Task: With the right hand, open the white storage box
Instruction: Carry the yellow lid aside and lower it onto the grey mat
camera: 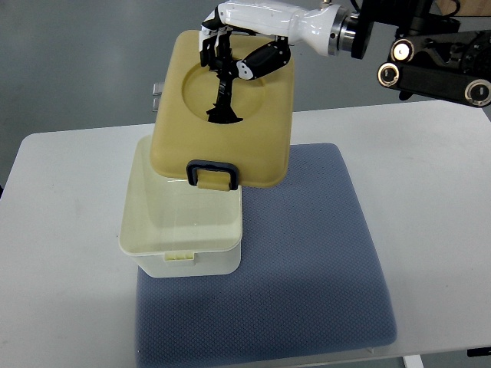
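Cream lid point(230, 146) tilts upward, right hand point(230, 46) gripping its far edge.

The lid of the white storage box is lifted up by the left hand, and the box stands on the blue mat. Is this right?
Not quite. The top view shows the right hand holding up the lid; its arm enters from the right edge. The box does stand on the blue mat.

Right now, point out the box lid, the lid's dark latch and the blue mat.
box lid point(261, 146): top view, on its bare lower right face.
dark latch point(212, 173): top view, on the clasp at the lid's near edge.
blue mat point(307, 261): top view, on the bare cloth right of the box.
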